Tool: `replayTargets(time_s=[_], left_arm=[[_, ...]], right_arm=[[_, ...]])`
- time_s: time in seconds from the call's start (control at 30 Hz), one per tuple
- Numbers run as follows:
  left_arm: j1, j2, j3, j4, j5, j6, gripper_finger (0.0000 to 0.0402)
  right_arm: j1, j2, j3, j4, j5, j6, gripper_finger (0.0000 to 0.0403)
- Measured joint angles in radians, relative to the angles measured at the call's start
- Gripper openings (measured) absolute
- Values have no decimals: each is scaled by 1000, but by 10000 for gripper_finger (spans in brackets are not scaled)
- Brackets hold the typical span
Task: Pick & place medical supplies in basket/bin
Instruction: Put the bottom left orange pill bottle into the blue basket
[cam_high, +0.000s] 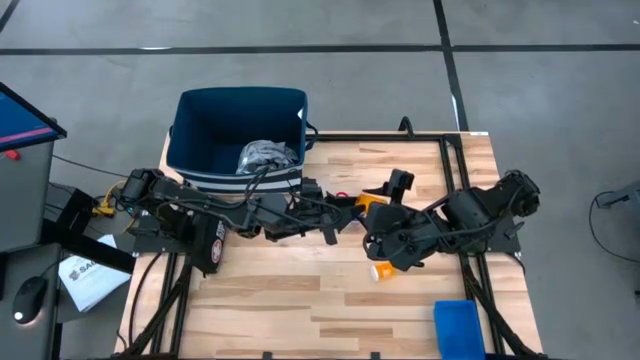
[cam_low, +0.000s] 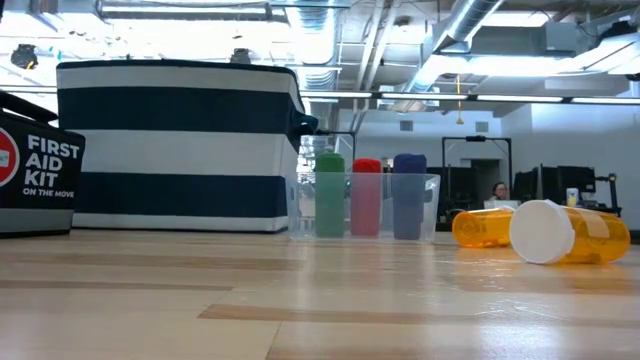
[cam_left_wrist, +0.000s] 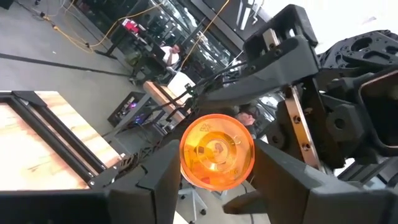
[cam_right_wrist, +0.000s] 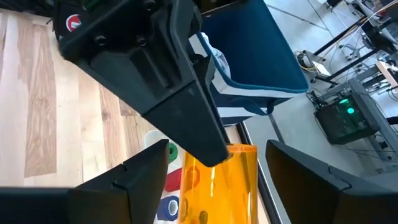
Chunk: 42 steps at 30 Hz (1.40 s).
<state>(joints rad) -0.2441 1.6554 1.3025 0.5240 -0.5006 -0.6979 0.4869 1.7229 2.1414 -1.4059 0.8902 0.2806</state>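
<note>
An orange pill bottle hangs in the air over the table's middle, between my two grippers. My left gripper is shut on it, and the bottle's round base faces the left wrist camera. My right gripper is open. Its fingers stand on either side of the same bottle, with a small gap showing at each side. The navy striped basket stands at the far left, with the grey-blue cloth bundle inside. The bright-blue bin sits at the near right. My left gripper pinches the orange bottle between its two fingers, at the sides of its wall. The fingers come level from the table's left and lie along the bottle. The bottle lies about level, lifted clear of the table.
A clear tray beside the basket holds green, red and purple cylinders. Two orange bottles lie on the wood at the right. A first aid kit stands at the left.
</note>
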Motion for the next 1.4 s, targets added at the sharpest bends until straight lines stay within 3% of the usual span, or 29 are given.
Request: replayTargets(time_s=[0.33,0.73,1.0,1.23,1.4], left_arm=[[-2,0,0,0,1,-18,173],[-2,0,0,-2,11,-21,173],[-2,0,0,-15,23,-17,191],[-2,0,1,-42,48,12,218],[-15,-23,-2,-70,92,120,233]], right_arm=[[-9,0,-1,1,0,0,256],[-10,-2,-21,2,-23,0,164],[-10,-2,-21,3,-18,8,193],[-2,-1,-21,1,-11,10,164],[13,-1,-21,-16,-1,45,177]])
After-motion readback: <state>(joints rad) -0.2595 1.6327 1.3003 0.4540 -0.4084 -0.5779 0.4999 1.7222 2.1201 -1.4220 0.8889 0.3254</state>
